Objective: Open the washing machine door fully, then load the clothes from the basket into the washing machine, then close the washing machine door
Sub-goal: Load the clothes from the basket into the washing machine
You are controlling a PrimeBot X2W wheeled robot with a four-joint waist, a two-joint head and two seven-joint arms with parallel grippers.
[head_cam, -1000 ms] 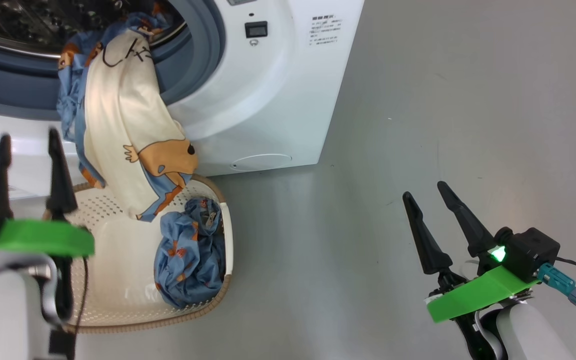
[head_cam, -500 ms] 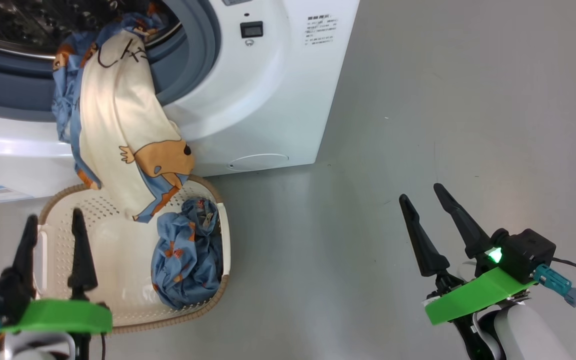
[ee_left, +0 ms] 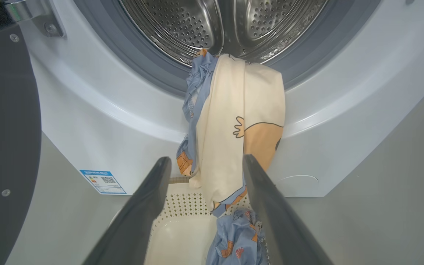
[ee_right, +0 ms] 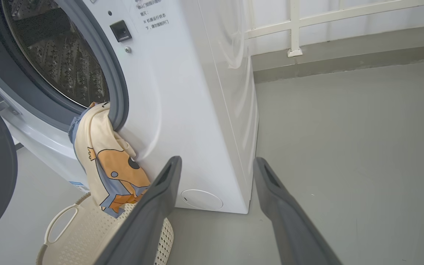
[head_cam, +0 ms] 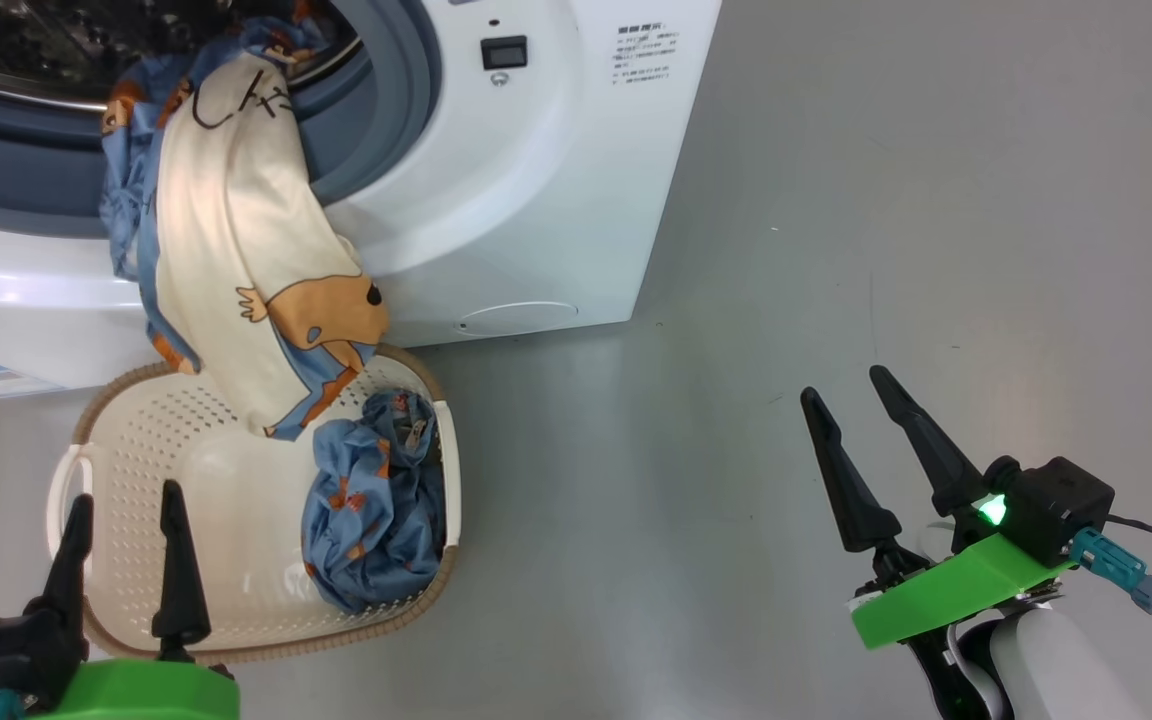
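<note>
A cream-and-blue garment (head_cam: 236,250) is hanging from the washing machine (head_cam: 536,200) down into the basket (head_cam: 136,470), beside a blue bundle (head_cam: 371,520); the left gripper (head_cam: 126,495) is hovering at the basket's near rim, jaws apart; the right gripper (head_cam: 845,382), jaws apart too, is hovering over the floor (head_cam: 936,200).
</note>
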